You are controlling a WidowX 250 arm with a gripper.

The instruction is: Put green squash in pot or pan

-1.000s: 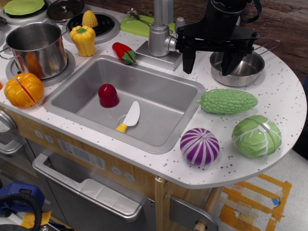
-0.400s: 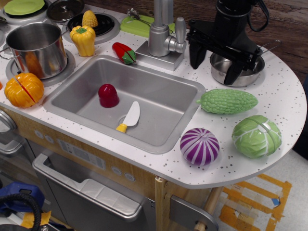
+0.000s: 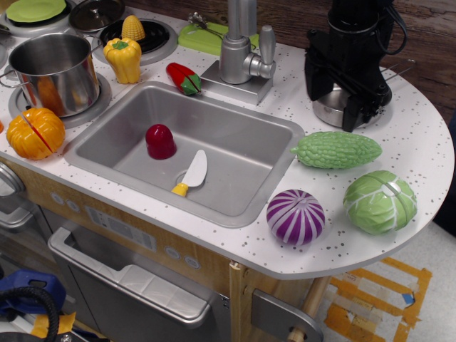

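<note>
The green squash (image 3: 336, 149) lies on its side on the white counter, right of the sink, bumpy and light green. The small steel pan (image 3: 324, 114) sits just behind it at the back right, mostly hidden by my arm; its wire handles (image 3: 400, 70) stick out to the right. My black gripper (image 3: 333, 101) hangs over the pan with its fingers (image 3: 351, 117) spread apart, open and empty. It is behind and slightly above the squash and does not touch it.
A round cabbage (image 3: 380, 201) and a purple onion (image 3: 296, 216) sit near the counter's front right edge. The sink (image 3: 235, 142) holds a red item (image 3: 160, 141) and a toy knife (image 3: 191, 173). The tap (image 3: 241, 43) stands left of the gripper. A tall pot (image 3: 53, 71) stands far left.
My gripper has moved to the right and turned, from left of and over the pan to right above it, now covering most of the pan. The squash has not moved.
</note>
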